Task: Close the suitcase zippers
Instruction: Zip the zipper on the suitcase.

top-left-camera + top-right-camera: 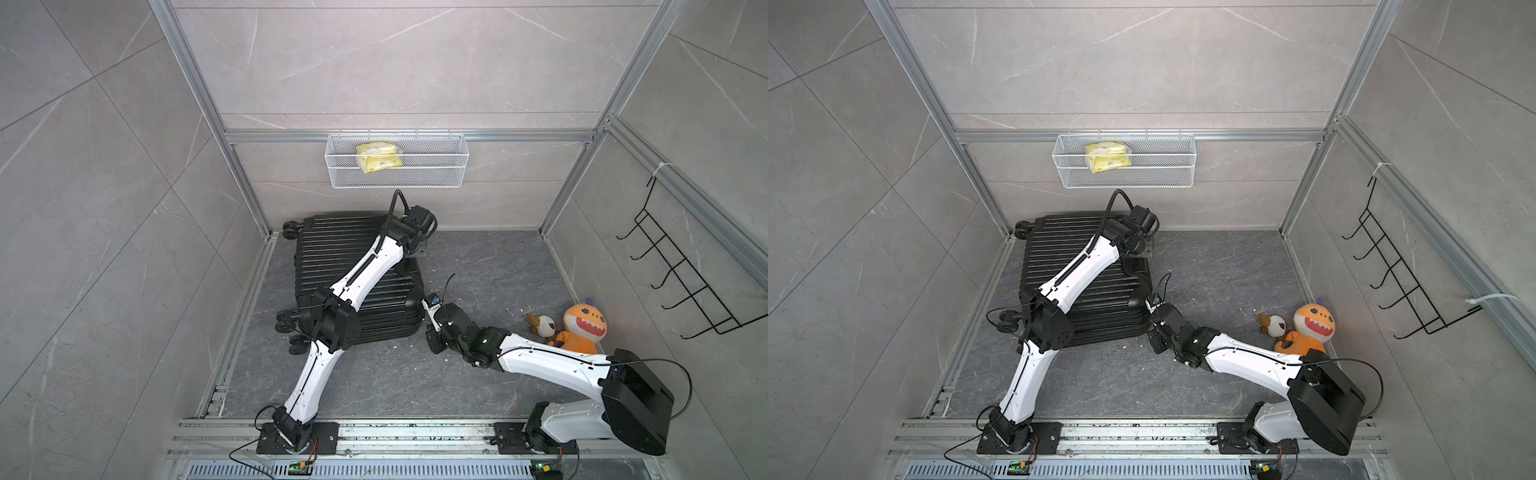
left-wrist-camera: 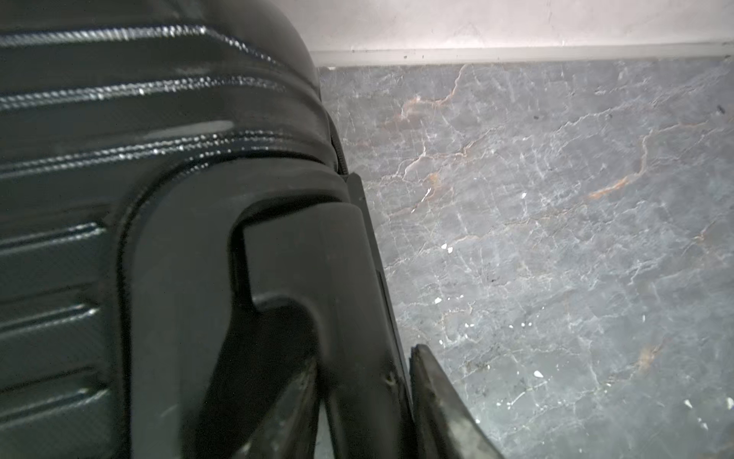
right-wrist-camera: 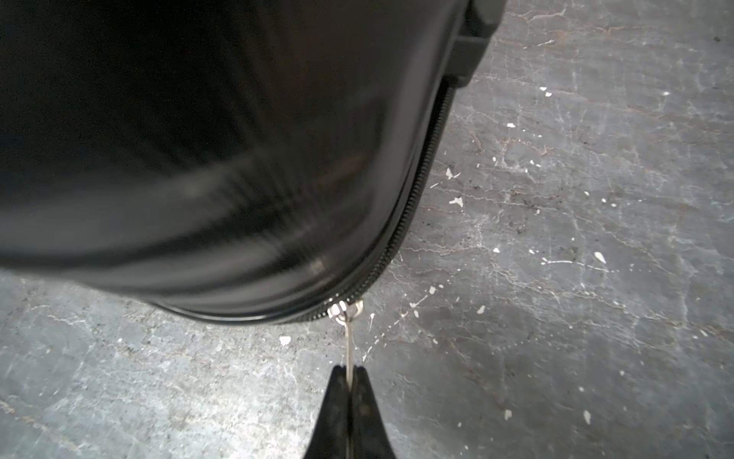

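Right tool (image 3: 349, 375) pinching zipper pull (image 3: 348, 345); left tool (image 2: 361, 377) astride suitcase (image 2: 119, 119) edge, grip unclear; grey marbled floor (image 3: 556, 238), tiled walls (image 1: 415, 62).

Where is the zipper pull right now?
In the right wrist view the silver zipper pull sticks out from the suitcase at its rounded corner, pinched by the right gripper. In both top views that is the near corner on the robot's right side.

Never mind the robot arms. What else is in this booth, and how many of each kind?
Suitcase: 1
Plush toys: 2, orange plush and brown plush
Wire basket: 1
Yellow packet: 1, though it may be more than one stacked
Hook rack: 1
Total: 6
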